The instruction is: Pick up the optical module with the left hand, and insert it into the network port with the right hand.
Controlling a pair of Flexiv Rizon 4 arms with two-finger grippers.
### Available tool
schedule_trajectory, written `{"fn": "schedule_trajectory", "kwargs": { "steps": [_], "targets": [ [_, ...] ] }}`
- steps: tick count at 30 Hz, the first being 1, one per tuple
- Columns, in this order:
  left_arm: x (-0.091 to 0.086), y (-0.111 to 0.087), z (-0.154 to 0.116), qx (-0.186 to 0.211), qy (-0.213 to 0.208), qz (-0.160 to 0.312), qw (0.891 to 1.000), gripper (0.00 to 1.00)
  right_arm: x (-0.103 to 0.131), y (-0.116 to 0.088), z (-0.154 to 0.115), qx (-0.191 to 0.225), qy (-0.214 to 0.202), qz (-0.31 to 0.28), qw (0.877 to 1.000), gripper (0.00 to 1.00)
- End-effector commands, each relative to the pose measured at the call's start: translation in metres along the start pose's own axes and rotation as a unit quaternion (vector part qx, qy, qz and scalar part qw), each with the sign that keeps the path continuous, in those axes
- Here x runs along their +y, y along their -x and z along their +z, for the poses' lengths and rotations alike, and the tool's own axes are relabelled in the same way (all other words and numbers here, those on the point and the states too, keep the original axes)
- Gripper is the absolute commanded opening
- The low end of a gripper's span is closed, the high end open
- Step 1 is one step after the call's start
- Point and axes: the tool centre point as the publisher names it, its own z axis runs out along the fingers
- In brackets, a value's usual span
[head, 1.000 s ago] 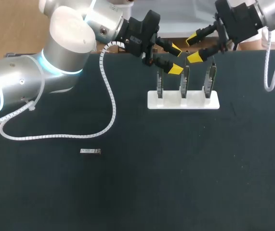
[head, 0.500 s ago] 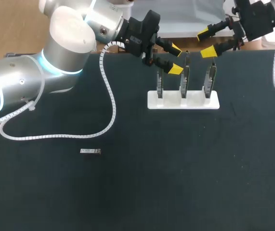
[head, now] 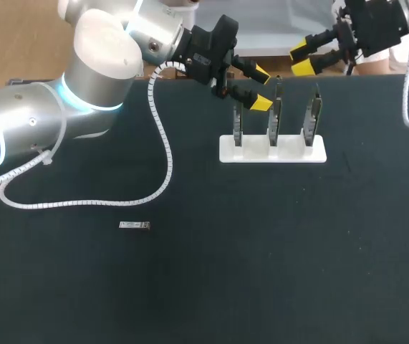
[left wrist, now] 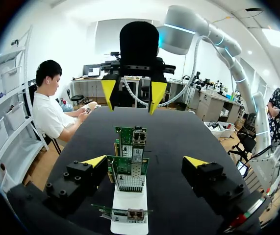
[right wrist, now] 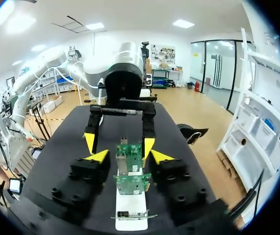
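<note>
Pickup was unstarted: the small silver optical module (head: 134,226) lay well apart from the white circuit-board stand (head: 319,152), where left gripper (head: 261,88) and right gripper (head: 302,59) hung spread, empty. The left needed to descend onto the module.

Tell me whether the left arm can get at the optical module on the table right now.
Probably yes: the optical module lies alone on the table, nothing over it, and the left gripper hangs open and empty by the card stand.

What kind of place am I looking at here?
Probably a robotics test bench: left gripper and right gripper hang near a white stand of network cards on a black table.
</note>
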Motion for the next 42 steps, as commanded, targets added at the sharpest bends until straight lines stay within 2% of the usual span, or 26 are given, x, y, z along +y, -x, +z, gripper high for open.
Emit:
{"fn": "schedule_trajectory", "kwargs": {
  "steps": [1,8,18,42],
  "targets": [
    [0.000,0.000,0.000,0.001,0.001,0.000,1.000,1.00,0.004,0.006,0.003,-0.003,-0.017,-0.005,1.000,0.00],
    [0.000,0.000,0.000,0.001,0.001,0.000,1.000,1.00,-0.002,0.014,0.015,-0.005,-0.011,-0.017,1.000,0.00],
    [0.000,0.000,0.000,0.001,0.001,0.000,1.000,1.00,-0.008,0.014,0.028,0.002,0.004,-0.018,1.000,0.00],
    [0.000,0.000,0.000,0.001,0.001,0.000,1.000,1.00,0.003,0.007,0.027,0.011,0.014,-0.008,1.000,0.00]
  ]
}}
